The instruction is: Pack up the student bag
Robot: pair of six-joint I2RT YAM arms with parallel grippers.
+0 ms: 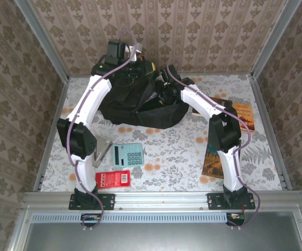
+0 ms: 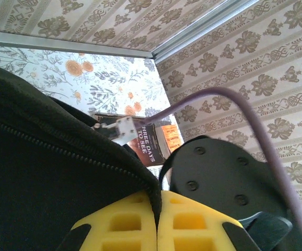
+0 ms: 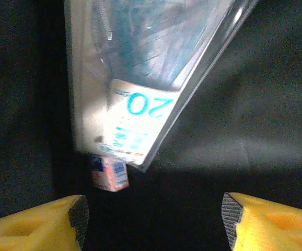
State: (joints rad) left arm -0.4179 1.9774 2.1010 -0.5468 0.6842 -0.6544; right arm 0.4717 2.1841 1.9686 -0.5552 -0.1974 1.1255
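Note:
The student bag [image 1: 140, 107], a large black backpack, lies at the back middle of the table. My left gripper [image 2: 159, 209] is shut on the bag's zippered opening edge [image 2: 150, 183] and holds it up at the bag's far top [image 1: 143, 67]. My right gripper [image 3: 153, 219] is open with nothing between its fingers, and it reaches into the bag's dark inside [image 1: 162, 93]. Just ahead of it inside the bag lie a clear plastic pack [image 3: 140, 78] with a blue "20" label and a small pink and blue box [image 3: 109, 175].
A teal calculator [image 1: 128, 155] and a red packet [image 1: 113, 179] lie near the left arm's base, with a metal piece [image 1: 104, 148] beside them. Three books [image 1: 243, 115] [image 1: 213, 159] lie on the right. A dark book [image 2: 151, 144] shows past the bag.

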